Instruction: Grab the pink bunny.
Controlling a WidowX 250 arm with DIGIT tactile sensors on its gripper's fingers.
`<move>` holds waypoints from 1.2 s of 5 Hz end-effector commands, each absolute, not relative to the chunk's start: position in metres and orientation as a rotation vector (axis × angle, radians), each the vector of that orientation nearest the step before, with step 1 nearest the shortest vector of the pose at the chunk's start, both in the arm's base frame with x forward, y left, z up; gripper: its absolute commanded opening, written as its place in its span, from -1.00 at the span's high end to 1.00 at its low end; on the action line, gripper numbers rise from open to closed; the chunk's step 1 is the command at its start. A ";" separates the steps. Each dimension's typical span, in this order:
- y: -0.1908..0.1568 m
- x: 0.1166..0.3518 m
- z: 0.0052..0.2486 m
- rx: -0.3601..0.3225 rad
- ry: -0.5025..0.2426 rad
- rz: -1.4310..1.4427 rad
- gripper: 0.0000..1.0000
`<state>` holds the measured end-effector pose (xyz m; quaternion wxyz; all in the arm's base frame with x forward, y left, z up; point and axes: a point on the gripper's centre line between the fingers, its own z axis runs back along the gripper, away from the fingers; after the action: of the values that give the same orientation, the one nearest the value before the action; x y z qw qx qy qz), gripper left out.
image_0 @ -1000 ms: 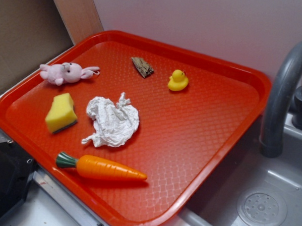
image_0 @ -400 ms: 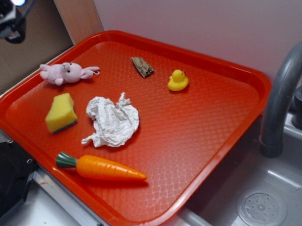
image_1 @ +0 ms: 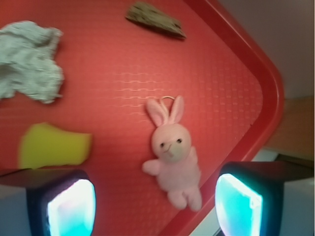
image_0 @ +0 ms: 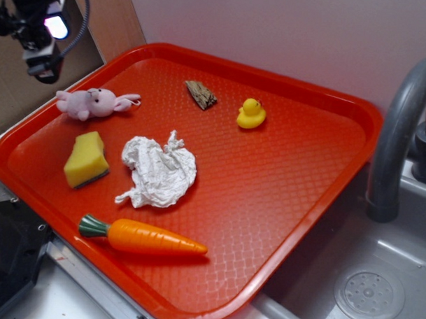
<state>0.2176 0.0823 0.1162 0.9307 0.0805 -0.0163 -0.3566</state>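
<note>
while the gripper (image_1: 155, 206) hangs above the tray's left corner with its two fingers (image_1: 69, 206) spread wide and nothing between them, the carrot (image_0: 142, 237) lies nearest on the red tray (image_0: 281, 204). behind it sit the yellow sponge (image_0: 85, 159) and crumpled paper (image_0: 159, 171). the pink bunny (image_0: 94, 103) lies on its back near the left rim, untouched. farther back are the wood chip (image_0: 200, 95) and duck (image_0: 251, 114).
</note>
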 end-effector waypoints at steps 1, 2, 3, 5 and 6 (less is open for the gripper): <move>0.091 0.242 0.059 0.218 0.105 -0.802 -1.00; 0.097 0.236 0.035 0.186 0.144 -0.820 -1.00; 0.098 0.224 0.025 0.166 0.195 -0.852 0.70; 0.095 0.216 0.041 0.156 0.072 -0.663 1.00; 0.061 0.233 0.062 0.280 0.027 -0.396 1.00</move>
<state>0.2213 0.0697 0.0506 0.9758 0.1245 0.0463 -0.1736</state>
